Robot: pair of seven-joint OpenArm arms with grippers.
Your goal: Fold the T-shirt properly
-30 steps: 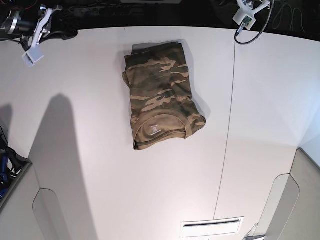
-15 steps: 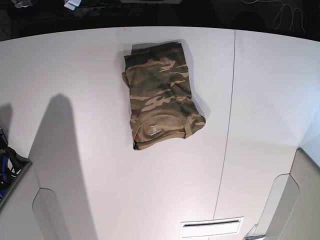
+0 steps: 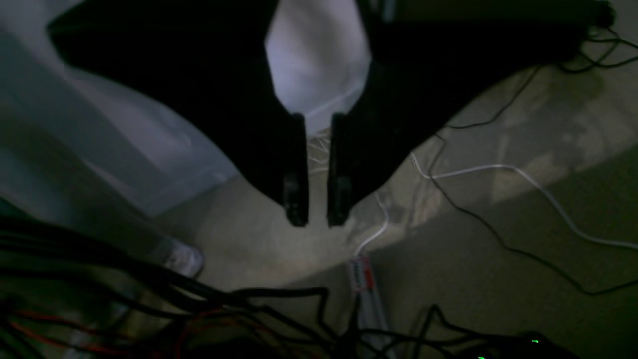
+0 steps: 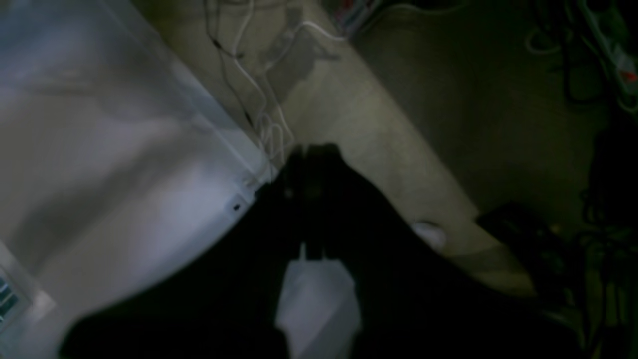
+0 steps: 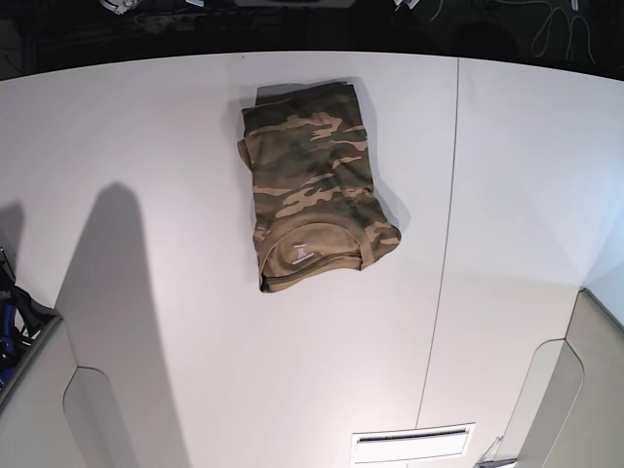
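The camouflage T-shirt [image 5: 314, 185] lies folded into a compact rectangle on the white table [image 5: 146, 146], back centre, its tan collar and white label facing the near side. It shows in neither wrist view. My left gripper [image 3: 317, 214] hangs past the table edge over the floor, its fingers parallel with only a narrow slit between them and nothing held. My right gripper [image 4: 311, 152] is dark and blurred beyond the table corner, with its fingers together and empty. Both grippers are far from the shirt, and the base view shows only scraps of them at its top edge.
A seam [image 5: 447, 244] runs down the table right of the shirt. A vent slot [image 5: 414, 444] sits near the front edge. Black and white cables [image 3: 498, 169] trail over the floor behind the table. A grey panel [image 5: 29, 409] stands at the left front.
Both arms have pulled back past the far edge of the table and almost left the base view. The folded shirt has not moved.
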